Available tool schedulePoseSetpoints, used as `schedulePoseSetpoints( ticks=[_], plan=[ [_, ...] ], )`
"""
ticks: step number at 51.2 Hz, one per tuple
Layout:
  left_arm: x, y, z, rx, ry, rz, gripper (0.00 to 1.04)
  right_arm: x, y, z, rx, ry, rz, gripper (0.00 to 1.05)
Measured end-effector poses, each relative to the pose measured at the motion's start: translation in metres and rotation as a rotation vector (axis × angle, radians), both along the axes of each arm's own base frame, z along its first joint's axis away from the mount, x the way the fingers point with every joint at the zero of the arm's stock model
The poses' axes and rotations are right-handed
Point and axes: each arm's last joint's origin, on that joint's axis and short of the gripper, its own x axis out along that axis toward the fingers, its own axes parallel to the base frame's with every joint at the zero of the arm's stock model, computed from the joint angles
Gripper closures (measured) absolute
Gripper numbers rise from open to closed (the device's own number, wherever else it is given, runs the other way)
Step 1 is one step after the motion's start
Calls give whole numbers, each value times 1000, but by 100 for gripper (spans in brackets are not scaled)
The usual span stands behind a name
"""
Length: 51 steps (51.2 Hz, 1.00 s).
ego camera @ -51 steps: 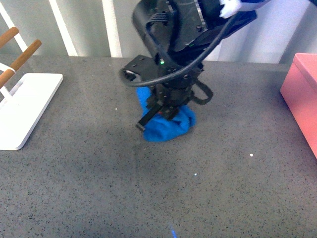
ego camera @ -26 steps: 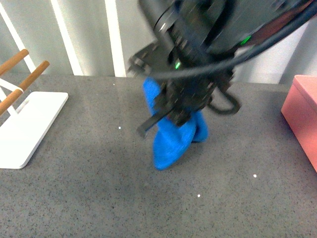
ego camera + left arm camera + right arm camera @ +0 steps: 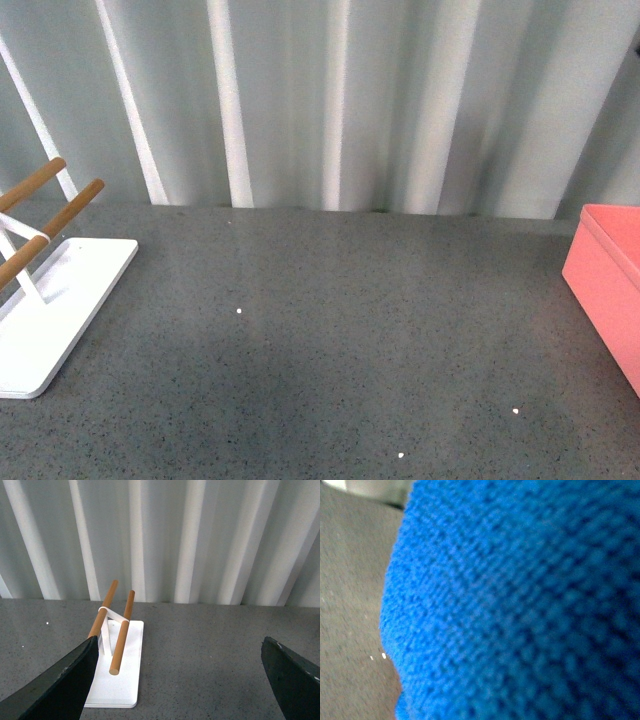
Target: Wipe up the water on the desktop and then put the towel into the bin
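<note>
The bright blue towel (image 3: 520, 605) fills nearly the whole right wrist view, held close to the camera by my right gripper, whose fingers are hidden behind the cloth. A strip of the speckled grey desktop (image 3: 350, 605) shows beside it. In the front view the desktop (image 3: 320, 340) lies bare, with neither arm nor towel in sight. The salmon-pink bin (image 3: 608, 285) stands at the right edge. My left gripper (image 3: 180, 680) hangs open above the desktop (image 3: 200, 655), its two dark fingers (image 3: 65, 685) wide apart with nothing between them.
A white rack base (image 3: 50, 310) with wooden rods (image 3: 45, 225) stands at the left; it also shows as the rack (image 3: 117, 665) in the left wrist view. A ribbed pale wall (image 3: 330, 100) runs behind the table. Small white specks (image 3: 239, 311) dot the desktop.
My right arm has lifted out of the front view and taken the towel up off the desktop. The front camera's view has also tilted upward, showing more wall.
</note>
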Motion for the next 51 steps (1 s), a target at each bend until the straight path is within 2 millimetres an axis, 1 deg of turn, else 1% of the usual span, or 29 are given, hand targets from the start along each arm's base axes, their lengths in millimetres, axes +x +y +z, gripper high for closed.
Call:
schedulePoseSetpoints(
  ticks=[5,8,12,14,18,25,31,37,45,51],
  plan=[
    [0,0,0,0,0,0,7,-15,-28,-8,-32,78,-4,99],
    [0,0,0,0,0,0,7,-20,-45,-14,-53,108,-11,99],
    [0,0,0,0,0,0,7,-23,-62,-21,-61,138,-24,99],
    [0,0,0,0,0,0,7,-24,-67,-23,-58,145,-24,99],
    [0,0,0,0,0,0,7,-28,-84,-29,-34,165,-28,99],
    [0,0,0,0,0,0,7,-35,-102,-33,23,186,-48,99],
    [0,0,0,0,0,0,7,-38,-110,-37,81,197,-64,99],
    [0,0,0,0,0,0,7,-38,-114,-48,103,219,-87,99],
    [0,0,0,0,0,0,7,-31,-117,-74,120,280,-105,99],
    [0,0,0,0,0,0,7,-26,-118,-83,119,297,-122,99]
  ],
)
